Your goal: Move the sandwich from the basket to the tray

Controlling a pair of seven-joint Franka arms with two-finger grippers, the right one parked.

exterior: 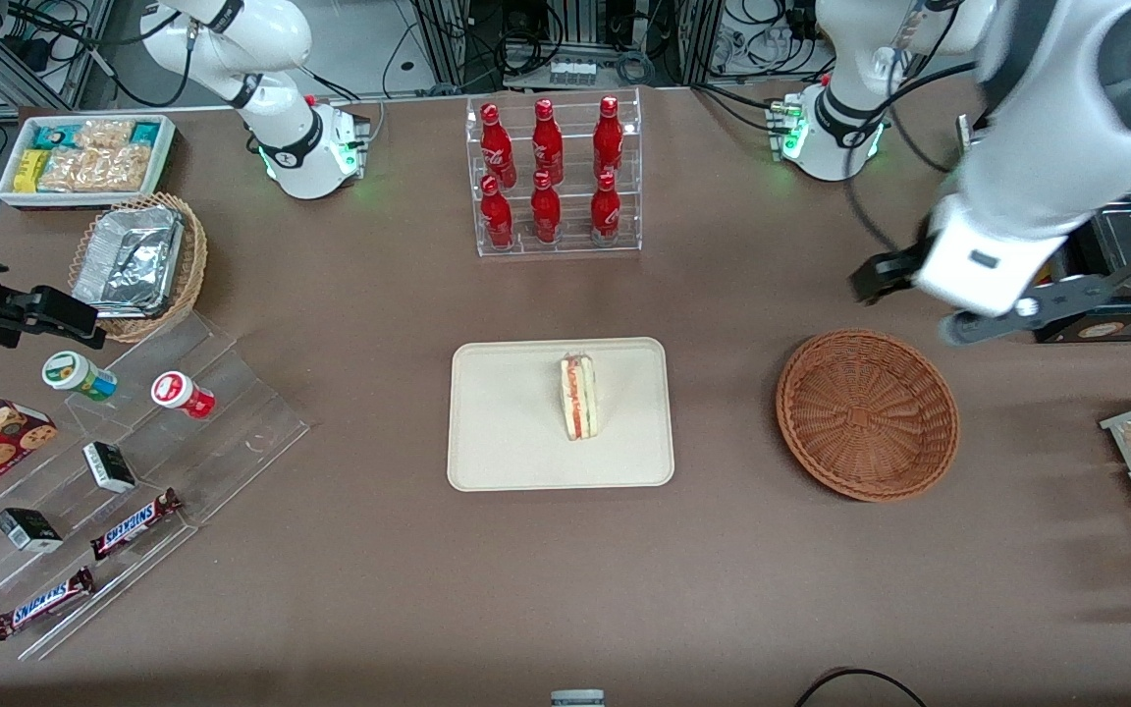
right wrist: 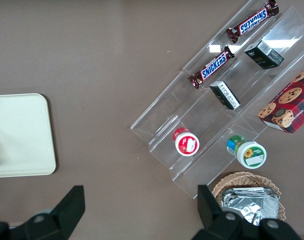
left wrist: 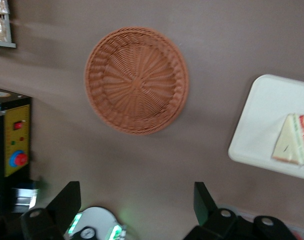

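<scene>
Front view: we see the sandwich (exterior: 579, 397) already lying on the tray (exterior: 497, 432), basket (exterior: 866, 413) empty, so little is left to go wrong; we judge the only risk is the raised arm swinging low and clipping the basket rim. The gripper (exterior: 904, 295) hangs high, farther from the camera than the basket. Left wrist view: jaws stand wide, holding nothing, fingers (left wrist: 65, 200) above bare table near the basket (left wrist: 136, 80); sandwich (left wrist: 293, 146) sits on the tray (left wrist: 259, 125).

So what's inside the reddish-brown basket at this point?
Nothing: the basket shows only bare weave, fully visible. The sandwich lies on the tray. The open gripper is raised near the basket's edge farther from the front camera.
</scene>
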